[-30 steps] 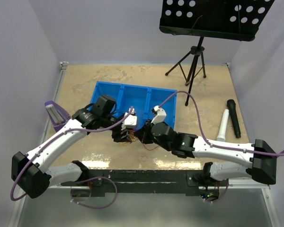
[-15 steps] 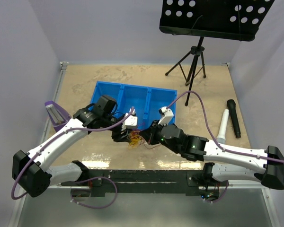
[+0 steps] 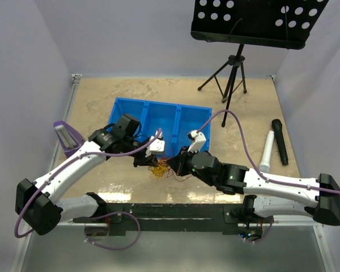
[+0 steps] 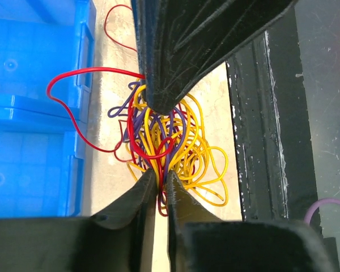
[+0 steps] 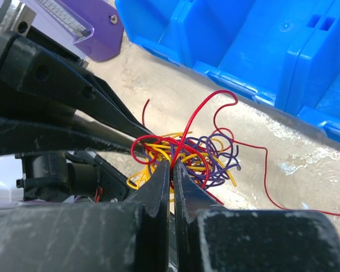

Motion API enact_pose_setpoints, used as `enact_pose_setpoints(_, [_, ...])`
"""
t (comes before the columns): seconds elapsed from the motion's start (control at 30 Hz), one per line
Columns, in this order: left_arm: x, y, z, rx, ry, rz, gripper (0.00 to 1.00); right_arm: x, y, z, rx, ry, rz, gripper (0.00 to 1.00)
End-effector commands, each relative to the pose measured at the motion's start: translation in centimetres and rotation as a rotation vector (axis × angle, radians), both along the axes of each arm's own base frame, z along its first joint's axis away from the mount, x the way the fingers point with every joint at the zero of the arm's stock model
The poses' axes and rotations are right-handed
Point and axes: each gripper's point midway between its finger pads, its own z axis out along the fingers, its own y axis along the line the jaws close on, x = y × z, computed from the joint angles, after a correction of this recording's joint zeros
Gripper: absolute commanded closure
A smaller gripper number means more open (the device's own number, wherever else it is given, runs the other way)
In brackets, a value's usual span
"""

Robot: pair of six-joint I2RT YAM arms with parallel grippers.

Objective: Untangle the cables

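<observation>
A tangle of thin red, yellow and purple cables (image 3: 161,168) is held up above the table just in front of the blue bin. In the left wrist view the cables (image 4: 175,141) bunch between both grippers. My left gripper (image 4: 160,180) is shut on strands at one side of the tangle. In the right wrist view the cables (image 5: 207,158) show the same knot, and my right gripper (image 5: 171,167) is shut on strands at the opposite side. Both grippers meet at the tangle in the top view, the left (image 3: 144,161) and the right (image 3: 175,164). A loose red strand (image 5: 260,170) trails off over the table.
A blue three-compartment bin (image 3: 158,120) stands just behind the tangle. A purple tool (image 3: 65,136) lies at the left edge. A black microphone (image 3: 280,141) and a white one (image 3: 267,149) lie at the right. A music stand tripod (image 3: 229,73) stands at the back.
My right arm has moved its gripper only slightly and kept it shut. The tangle now shows more spread between the two grippers. My left arm has barely moved.
</observation>
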Motion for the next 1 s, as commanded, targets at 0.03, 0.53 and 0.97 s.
enact_pose_setpoints(0.03, [-0.6,-0.5,1.9,-0.048,0.000,-0.052,0.70,0.4,-0.5,0.6,0.012,-0.029,-0.031,1.00])
enact_pose_setpoints(0.53, [-0.6,-0.5,2.0,-0.038,0.034,-0.094,0.57,0.0,-0.2,1.4,0.003,-0.070,-0.008,1.00])
enact_pose_setpoints(0.97, [1.0,-1.1,2.0,-0.051,0.006,-0.053,1.00,-0.6,0.2,2.4,0.028,-0.081,-0.002,1.00])
